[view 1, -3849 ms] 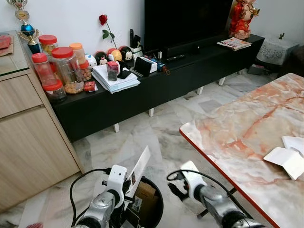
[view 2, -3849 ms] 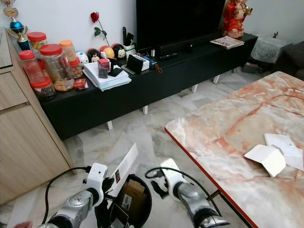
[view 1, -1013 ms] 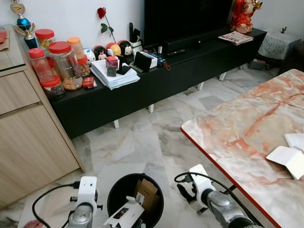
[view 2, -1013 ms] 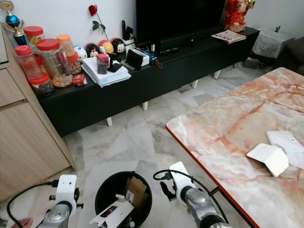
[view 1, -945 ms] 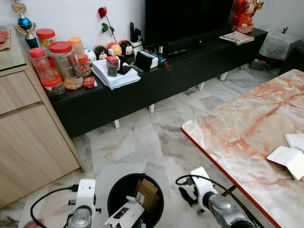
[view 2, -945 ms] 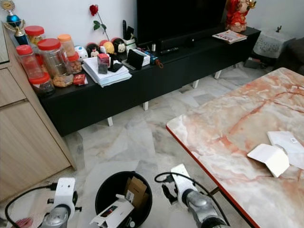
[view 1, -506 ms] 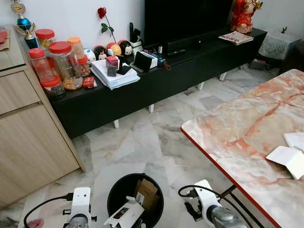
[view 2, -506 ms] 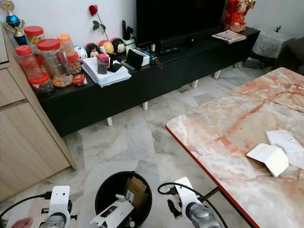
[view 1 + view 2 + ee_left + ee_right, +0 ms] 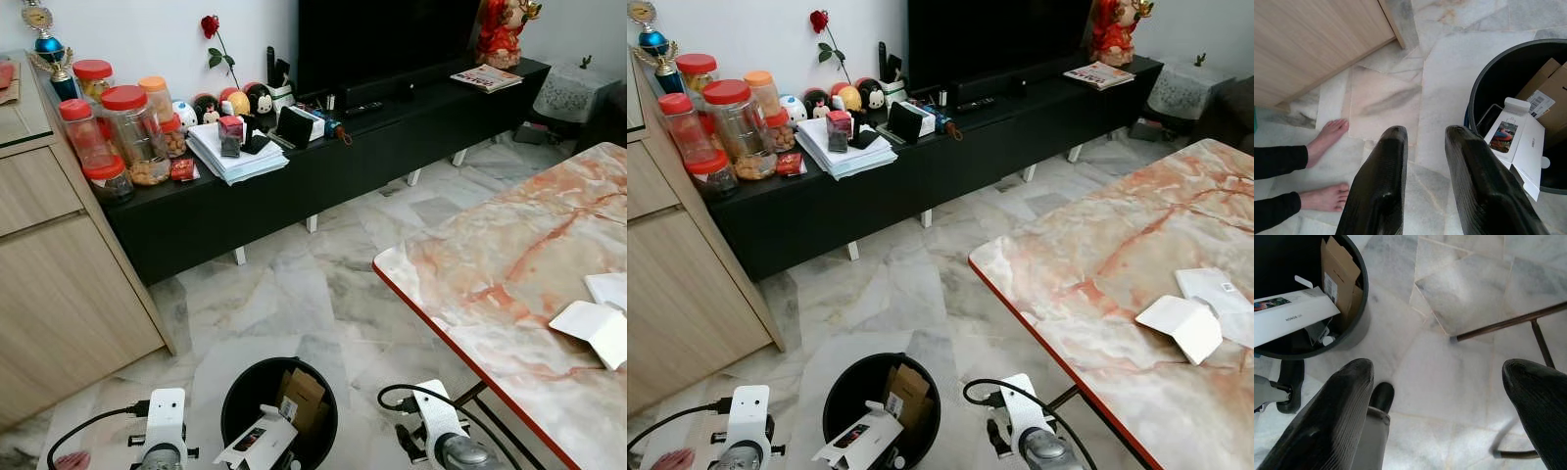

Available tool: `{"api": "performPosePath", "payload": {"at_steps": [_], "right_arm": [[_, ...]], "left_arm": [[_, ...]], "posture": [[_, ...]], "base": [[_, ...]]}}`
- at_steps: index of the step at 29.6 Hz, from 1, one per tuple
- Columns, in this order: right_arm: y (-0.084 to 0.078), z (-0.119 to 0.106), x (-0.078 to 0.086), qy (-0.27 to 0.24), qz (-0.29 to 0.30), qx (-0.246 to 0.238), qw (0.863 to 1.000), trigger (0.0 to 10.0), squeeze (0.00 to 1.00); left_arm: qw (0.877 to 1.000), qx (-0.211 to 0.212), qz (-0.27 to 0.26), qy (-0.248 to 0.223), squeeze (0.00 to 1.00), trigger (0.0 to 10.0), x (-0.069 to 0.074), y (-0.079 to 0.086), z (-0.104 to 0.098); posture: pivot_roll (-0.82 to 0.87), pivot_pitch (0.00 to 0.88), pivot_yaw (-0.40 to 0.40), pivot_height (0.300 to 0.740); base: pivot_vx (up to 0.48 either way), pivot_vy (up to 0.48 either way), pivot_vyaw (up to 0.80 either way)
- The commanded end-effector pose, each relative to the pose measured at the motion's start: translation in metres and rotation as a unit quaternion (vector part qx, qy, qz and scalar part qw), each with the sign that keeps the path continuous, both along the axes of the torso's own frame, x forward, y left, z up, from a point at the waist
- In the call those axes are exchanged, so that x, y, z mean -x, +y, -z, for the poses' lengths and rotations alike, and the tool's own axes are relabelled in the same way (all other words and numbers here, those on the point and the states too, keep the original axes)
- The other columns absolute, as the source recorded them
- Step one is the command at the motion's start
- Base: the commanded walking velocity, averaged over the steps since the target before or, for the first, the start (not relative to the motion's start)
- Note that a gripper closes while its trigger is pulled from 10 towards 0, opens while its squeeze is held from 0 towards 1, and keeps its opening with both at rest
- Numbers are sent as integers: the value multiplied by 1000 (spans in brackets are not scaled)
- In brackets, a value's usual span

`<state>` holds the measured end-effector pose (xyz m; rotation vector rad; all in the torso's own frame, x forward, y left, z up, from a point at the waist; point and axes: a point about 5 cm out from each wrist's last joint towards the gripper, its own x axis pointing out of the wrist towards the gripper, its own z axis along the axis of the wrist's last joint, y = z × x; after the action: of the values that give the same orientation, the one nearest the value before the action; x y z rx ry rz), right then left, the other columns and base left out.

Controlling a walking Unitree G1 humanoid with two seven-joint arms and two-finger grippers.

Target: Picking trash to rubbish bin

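A black rubbish bin (image 9: 279, 411) is found on the marble floor directly before the robot, between its two arms. A white printed box (image 9: 1518, 142) is lodged slantwise across the bin's mouth, one end resting on the rim, with a brown cardboard carton (image 9: 899, 390) standing upright inside behind it; the white box is judged too long to drop flat, which would account for its tilt.

The left gripper (image 9: 1425, 147) is held low beside the bin, its fingers parted by a moderate gap with nothing between them. The right gripper (image 9: 1442, 382) is held on the bin's other side with its fingers spread wide apart, likewise empty. Both are placed clear of the bin, a posture consistent with nothing being in hand.

Further items, possibly trash though this cannot be confirmed at this size, are noted on the marble table (image 9: 490, 284) to the robot's right: a folded white card (image 9: 590, 331) and a white paper just beside it.

As obstructions, a table leg (image 9: 1508, 323) is recorded near the right gripper, and a person's bare feet (image 9: 1327, 139) near the left. A wooden cabinet (image 9: 59, 294) and a black TV console (image 9: 323, 166) are set side by side.
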<state>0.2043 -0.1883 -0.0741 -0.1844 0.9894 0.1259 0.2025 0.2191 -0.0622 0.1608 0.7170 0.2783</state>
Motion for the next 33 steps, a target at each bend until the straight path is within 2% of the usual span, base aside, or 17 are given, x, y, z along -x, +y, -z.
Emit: {"api": "performPosePath", "payload": {"at_steps": [1, 33], "right_arm": [[0, 1, 2, 3, 10, -4, 1000, 10000, 0], [7, 0, -1, -13, 24, -30, 999, 10000, 0]], "left_arm": [[1000, 4, -15, 13, 0, 10000, 5, 1, 3], [1000, 7, -12, 8, 0, 10000, 1, 1, 1]], "posture": [[-36, 0, -41, 740], [-29, 0, -32, 740]], "base": [[0, 0, 0], [0, 0, 0]]}}
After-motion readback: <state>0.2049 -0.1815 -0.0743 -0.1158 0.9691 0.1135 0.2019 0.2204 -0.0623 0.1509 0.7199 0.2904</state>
